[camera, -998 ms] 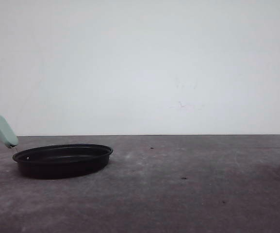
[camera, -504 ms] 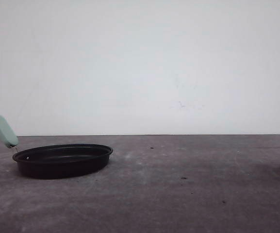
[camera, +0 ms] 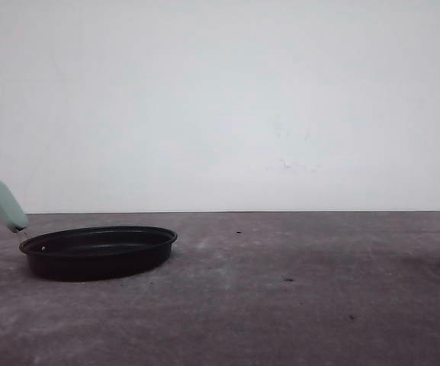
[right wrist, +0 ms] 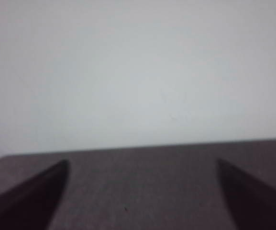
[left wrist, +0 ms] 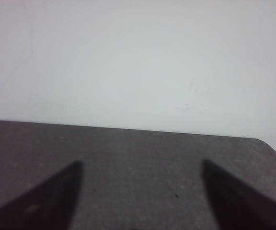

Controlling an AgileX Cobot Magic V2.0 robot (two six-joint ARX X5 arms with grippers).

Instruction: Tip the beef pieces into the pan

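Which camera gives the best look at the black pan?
The front view: the pan sits whole at the table's left, its mint handle raised. The two wrist views look past open fingers at bare tabletop and wall, offering nothing of the pan.

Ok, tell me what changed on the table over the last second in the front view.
Nothing visibly changed. The pan sits at the same spot on the left of the table, its mint-green handle still angled up to the left. No beef pieces can be seen in it from this low angle.
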